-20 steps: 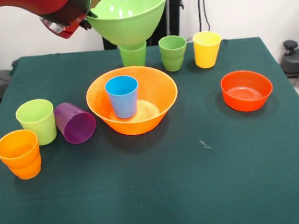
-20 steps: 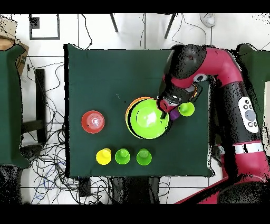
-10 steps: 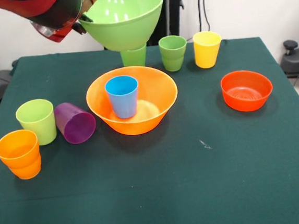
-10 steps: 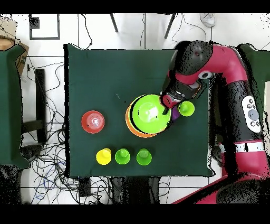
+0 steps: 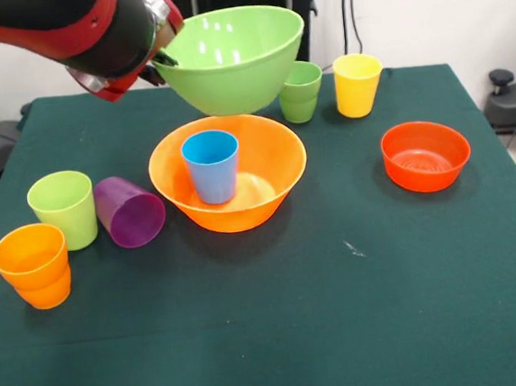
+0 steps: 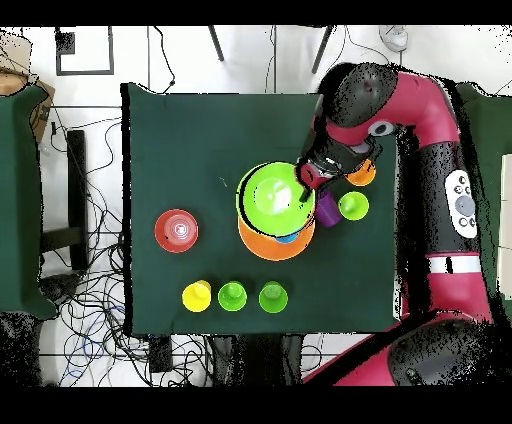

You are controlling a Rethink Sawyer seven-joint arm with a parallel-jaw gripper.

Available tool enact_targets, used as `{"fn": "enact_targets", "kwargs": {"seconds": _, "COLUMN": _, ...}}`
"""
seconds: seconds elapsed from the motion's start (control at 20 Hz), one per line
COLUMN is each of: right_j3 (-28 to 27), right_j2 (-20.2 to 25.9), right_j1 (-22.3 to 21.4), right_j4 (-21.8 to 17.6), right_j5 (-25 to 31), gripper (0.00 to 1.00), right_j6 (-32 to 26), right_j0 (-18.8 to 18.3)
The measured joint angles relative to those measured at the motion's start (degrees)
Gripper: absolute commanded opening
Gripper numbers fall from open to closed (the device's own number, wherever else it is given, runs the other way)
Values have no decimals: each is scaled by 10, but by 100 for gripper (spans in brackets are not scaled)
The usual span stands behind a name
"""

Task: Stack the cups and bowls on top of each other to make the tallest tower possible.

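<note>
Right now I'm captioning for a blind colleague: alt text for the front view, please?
The gripper holds a lime bowl by its rim above an orange bowl containing an upright blue cup, on a green table with scattered cups.

front: across table (image 5: 414,324), oblique, fairly near | overhead: straight down, seemingly higher | shared: tabletop

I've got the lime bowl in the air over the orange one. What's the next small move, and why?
Probably bring the lime bowl a little away from the camera in the front view, then lower it. It hangs tilted, held at its rim by the gripper, above the near rim of the orange bowl, not yet centred over the upright blue cup standing inside.
</note>
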Motion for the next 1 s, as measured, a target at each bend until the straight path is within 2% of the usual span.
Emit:
{"fn": "enact_targets", "kwargs": {"seconds": 0.6, "right_j3": -2, "right_j2": 0, "right_j1": 13, "right_j4": -2, "right_j5": 0, "gripper": 0, "right_j6": -8, "right_j0": 0}}
{"fn": "enact_targets", "kwargs": {"seconds": 1.0, "right_j3": -2, "right_j2": 1, "right_j1": 13, "right_j4": -2, "right_j5": 0, "gripper": 0, "right_j6": -40, "right_j0": -15}}
